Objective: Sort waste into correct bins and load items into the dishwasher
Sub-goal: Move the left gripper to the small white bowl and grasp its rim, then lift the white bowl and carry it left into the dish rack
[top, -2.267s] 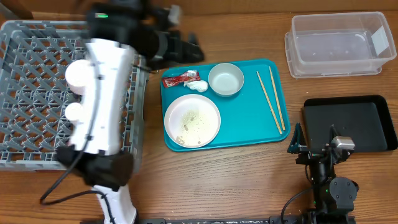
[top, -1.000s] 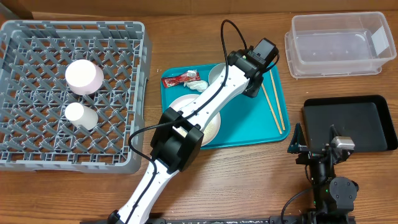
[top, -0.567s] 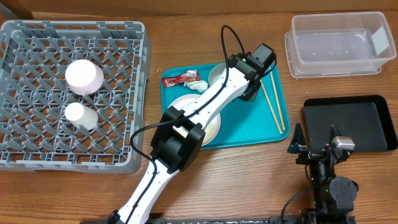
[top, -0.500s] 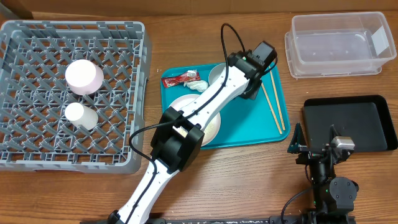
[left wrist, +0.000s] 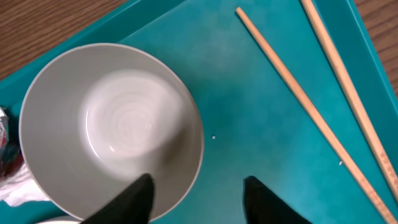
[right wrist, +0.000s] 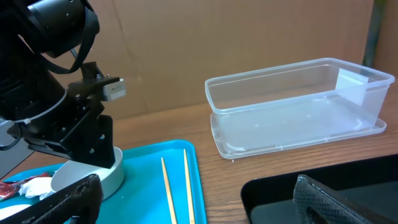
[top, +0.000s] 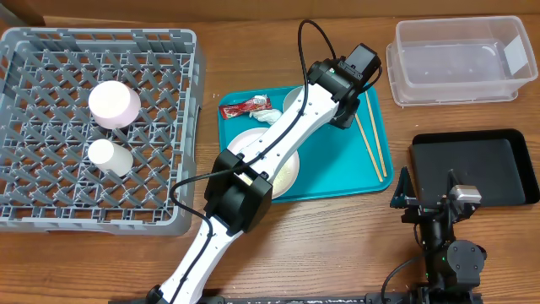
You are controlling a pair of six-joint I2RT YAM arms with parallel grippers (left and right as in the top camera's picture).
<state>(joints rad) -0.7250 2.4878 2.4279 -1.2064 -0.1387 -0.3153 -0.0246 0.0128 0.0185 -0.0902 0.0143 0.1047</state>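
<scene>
My left gripper (top: 339, 103) is open, low over the teal tray (top: 337, 169). In the left wrist view its jaws (left wrist: 198, 194) straddle the right rim of the light grey bowl (left wrist: 112, 124), one finger over the bowl's inside and one over the tray. The chopsticks (top: 368, 135) lie just right of it. The red wrapper (top: 245, 105) and the tissue wad (top: 268, 116) lie left of the bowl. A white plate (top: 287, 176) with rice scraps is partly under the arm. My right gripper (top: 424, 198) is open and empty beside the black tray (top: 472, 165).
The grey dish rack (top: 51, 203) at the left holds a white cup (top: 110, 156) and a larger pale cup (top: 114, 104). The clear tub (top: 460, 59) stands empty at the back right. My left arm crosses the tray diagonally.
My left arm swung from over the dish rack to the tray and came down at the bowl. In the last second it shifted only slightly. The right arm has not moved.
</scene>
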